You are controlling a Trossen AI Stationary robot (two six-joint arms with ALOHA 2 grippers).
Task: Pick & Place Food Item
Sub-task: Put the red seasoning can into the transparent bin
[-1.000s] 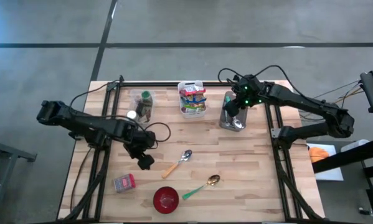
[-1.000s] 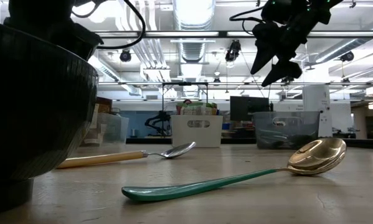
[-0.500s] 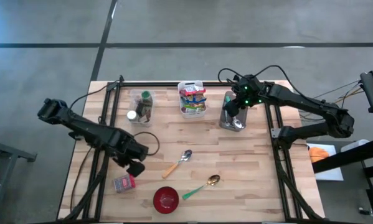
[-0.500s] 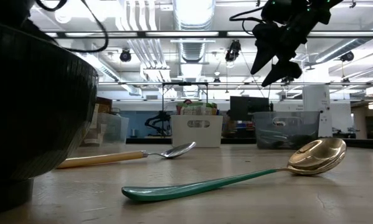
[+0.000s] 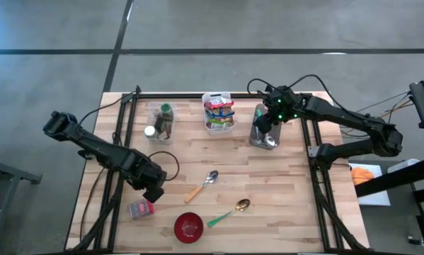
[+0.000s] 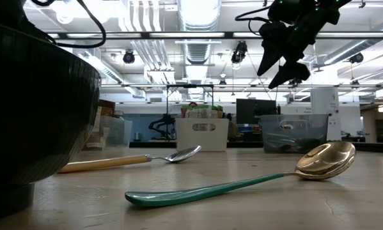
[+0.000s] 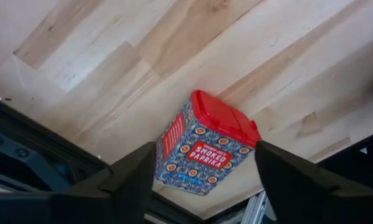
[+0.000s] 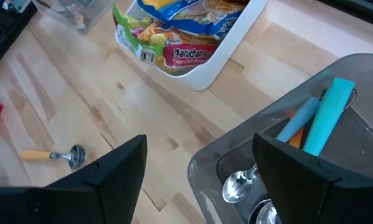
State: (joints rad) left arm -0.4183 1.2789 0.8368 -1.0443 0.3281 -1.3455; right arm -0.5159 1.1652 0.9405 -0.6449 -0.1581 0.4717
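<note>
Red-lidded and patterned, the paprika tin [image 7: 205, 146] lies on its side near the counter's [image 5: 282, 177] front left corner, just beside the dark frame rail. The left gripper [image 7: 205, 171] hovers right above it, fingers spread to either side and not touching, a stance that looks chosen so the jaws can drop over the tin's narrow sides and close. In the high view the left gripper [image 5: 153, 191] sits just above and beside the tin [image 5: 141, 208]. The right gripper [image 5: 265, 120] hangs over the grey utensil bin [image 8: 298, 155] at the back right with its fingers apart and nothing between them, apparently waiting out of the way. Along the back edge a white basket [image 5: 218, 113] holds bright noodle packets and a clear tub [image 5: 161, 122] holds small jars, so the sorted containers probably mark where the tin belongs. Loose on the pale butcher-block planks lie a wooden-handled spoon [image 5: 201, 187], a gold spoon with a green handle [image 5: 228, 212] and a red bowl [image 5: 189, 227]. Grey concrete floor surrounds the counter, and the low view shows a workshop with ceiling ducts, strip lights and shelving far behind.
</note>
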